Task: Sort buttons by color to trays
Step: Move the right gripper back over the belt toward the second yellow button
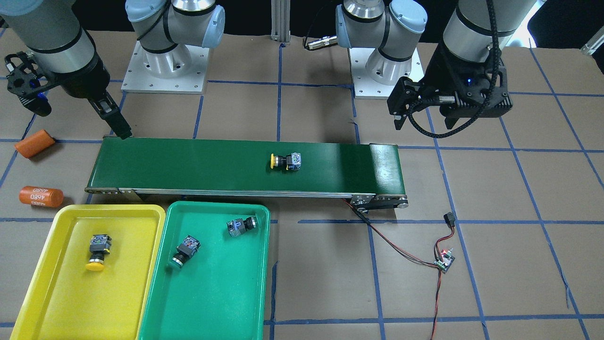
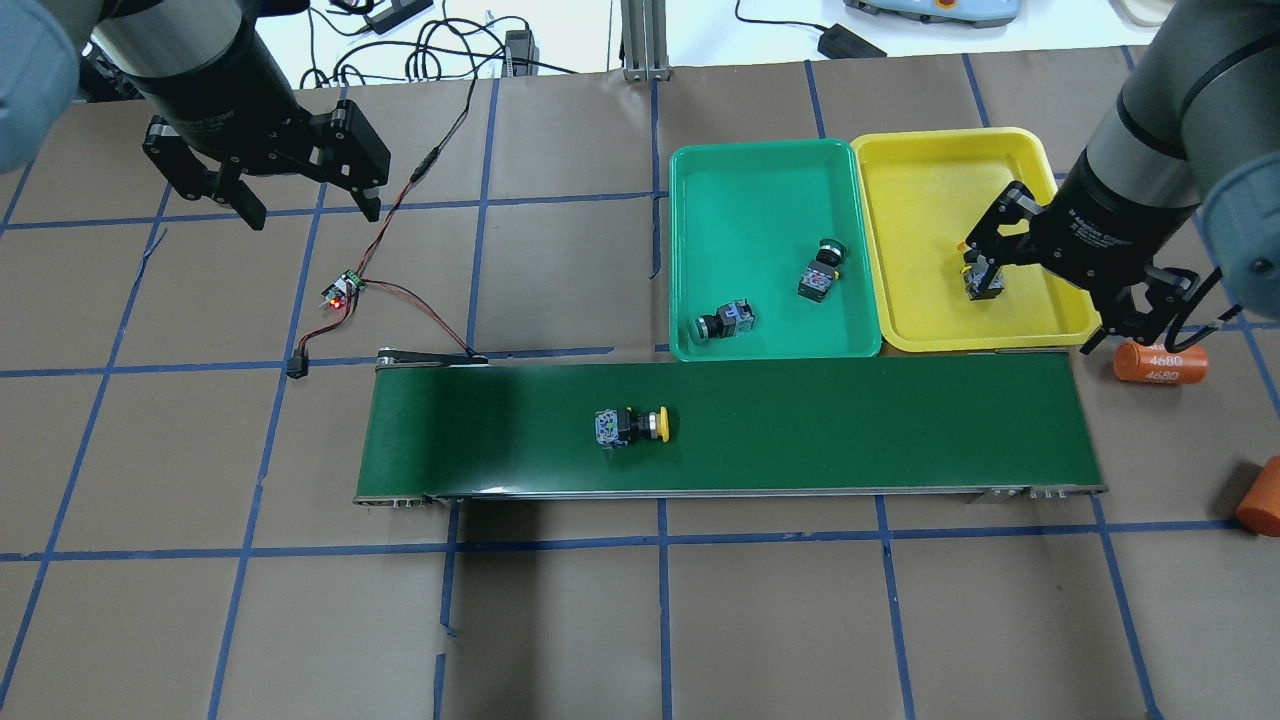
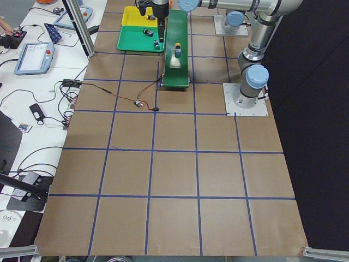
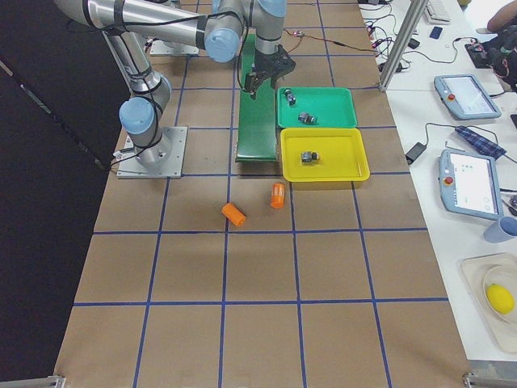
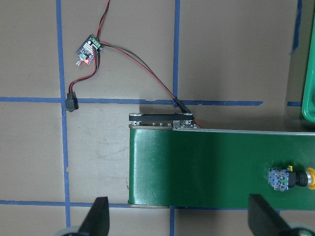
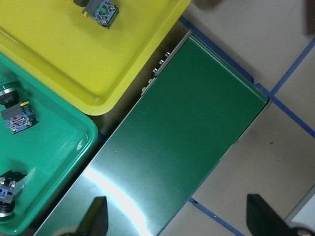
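"Where's the one that's left?"

"The yellow-capped button [image 1: 285,161] lies on its side about midway along the conveyor belt [image 1: 188,160], with its cap towards the tray end. Another yellow button [image 1: 98,252] is in the yellow tray [image 1: 61,293], and two green buttons [image 1: 185,251] are in the green tray [image 1: 212,293]. So I'd say three of the four are sorted."

"Why are the trays tucked in like that?"

"They sit side by side, just beside the belt at the right arm's end. I'd guess that keeps the carry short and puts both colours in one arm's reach."

"And the arms?"

"The right tool [image 6: 178,219] hangs above that end of the belt, next to the yellow tray. Its fingers are spread wide and it holds nothing, which looks like a ready pose for a pick. The left tool [image 5: 180,219] hovers off the far end, over bare desk [image 1: 519,236] near a small circuit board [image 2: 342,292]. Its fingers are apart too, and it's empty. It seems parked out of the way."

"Those orange cylinders [image 1: 35,142]?"

"They're lying on the desk beyond the trays. I don't think they're part of the job."

"Can the right arm reach the button?"

"From here it's well apart from it. Either the belt brings the button along or the arm stretches out."
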Available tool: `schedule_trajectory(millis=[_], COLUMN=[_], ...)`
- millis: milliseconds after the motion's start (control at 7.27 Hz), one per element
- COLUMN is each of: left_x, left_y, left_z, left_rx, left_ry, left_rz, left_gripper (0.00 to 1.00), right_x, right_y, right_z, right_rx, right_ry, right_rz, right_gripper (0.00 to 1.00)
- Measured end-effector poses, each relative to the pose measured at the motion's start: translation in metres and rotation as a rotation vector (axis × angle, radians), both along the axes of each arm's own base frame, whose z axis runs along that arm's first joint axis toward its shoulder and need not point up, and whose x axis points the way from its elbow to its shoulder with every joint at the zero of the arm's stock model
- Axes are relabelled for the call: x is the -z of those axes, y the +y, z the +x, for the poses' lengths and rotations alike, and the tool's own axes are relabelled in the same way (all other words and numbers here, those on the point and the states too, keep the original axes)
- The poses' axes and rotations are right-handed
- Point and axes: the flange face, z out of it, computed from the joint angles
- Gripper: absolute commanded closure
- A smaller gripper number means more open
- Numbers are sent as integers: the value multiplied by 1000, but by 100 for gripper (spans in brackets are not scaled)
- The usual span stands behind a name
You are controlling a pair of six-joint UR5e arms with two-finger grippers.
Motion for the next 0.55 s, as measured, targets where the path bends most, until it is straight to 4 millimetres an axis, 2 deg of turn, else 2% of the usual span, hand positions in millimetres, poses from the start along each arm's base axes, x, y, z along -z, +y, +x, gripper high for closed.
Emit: schedule_trajectory(millis=[550], left_x=[-1], left_y=[-1], left_z=[0], left_rx=[0], left_ry=[0], left_rz=[-1], left_gripper=[0], right_x=[11], right_y=[-8], right_z=[20], right_rx=[146], right_ry=[-101], right_rz=[12], right_gripper=[0])
